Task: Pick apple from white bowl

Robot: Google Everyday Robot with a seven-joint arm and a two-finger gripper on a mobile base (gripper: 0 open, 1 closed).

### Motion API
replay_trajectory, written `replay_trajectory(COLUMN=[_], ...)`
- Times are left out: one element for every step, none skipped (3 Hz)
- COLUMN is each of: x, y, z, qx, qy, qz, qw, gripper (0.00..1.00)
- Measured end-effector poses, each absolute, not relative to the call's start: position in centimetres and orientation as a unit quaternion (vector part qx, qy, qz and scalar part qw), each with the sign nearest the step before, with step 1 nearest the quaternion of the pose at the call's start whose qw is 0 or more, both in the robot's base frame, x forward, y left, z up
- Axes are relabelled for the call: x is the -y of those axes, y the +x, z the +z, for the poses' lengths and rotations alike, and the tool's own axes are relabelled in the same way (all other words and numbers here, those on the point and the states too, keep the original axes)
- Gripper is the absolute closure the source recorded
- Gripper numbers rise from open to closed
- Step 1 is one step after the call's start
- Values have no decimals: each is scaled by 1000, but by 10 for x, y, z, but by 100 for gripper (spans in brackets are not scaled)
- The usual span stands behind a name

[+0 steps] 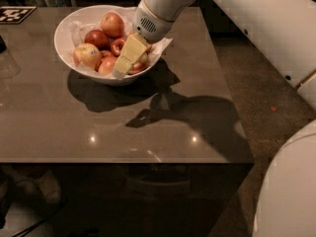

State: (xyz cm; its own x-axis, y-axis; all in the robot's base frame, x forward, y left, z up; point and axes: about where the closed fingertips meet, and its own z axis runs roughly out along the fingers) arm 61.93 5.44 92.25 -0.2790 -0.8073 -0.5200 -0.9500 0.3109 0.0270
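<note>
One white bowl (pixel 64 29) at far left of table (pixel 148 132), close to far edge. At least five apples (pixel 112 23) inside, on crumpled paper (pixel 78 27). One gripper (pixel 121 69) down among right-side apples; clenched or released, cannot tell. Broad tabletop between bowl and near edge.

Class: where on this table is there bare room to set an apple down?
Bare: the front half of the table, from the white bowl to the near edge, and the strip right of it. Crowded: back left, where the gripper sits among apples.
</note>
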Motion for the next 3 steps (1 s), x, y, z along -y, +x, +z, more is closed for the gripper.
replay_trajectory(x=[-59,-64,-64], y=[625,630,630], z=[905,892,892], qx=[-792,-793,-793], qy=[-549,-545,-545], qz=[182,196,196], qw=[197,190,190], gripper=[0,0,19])
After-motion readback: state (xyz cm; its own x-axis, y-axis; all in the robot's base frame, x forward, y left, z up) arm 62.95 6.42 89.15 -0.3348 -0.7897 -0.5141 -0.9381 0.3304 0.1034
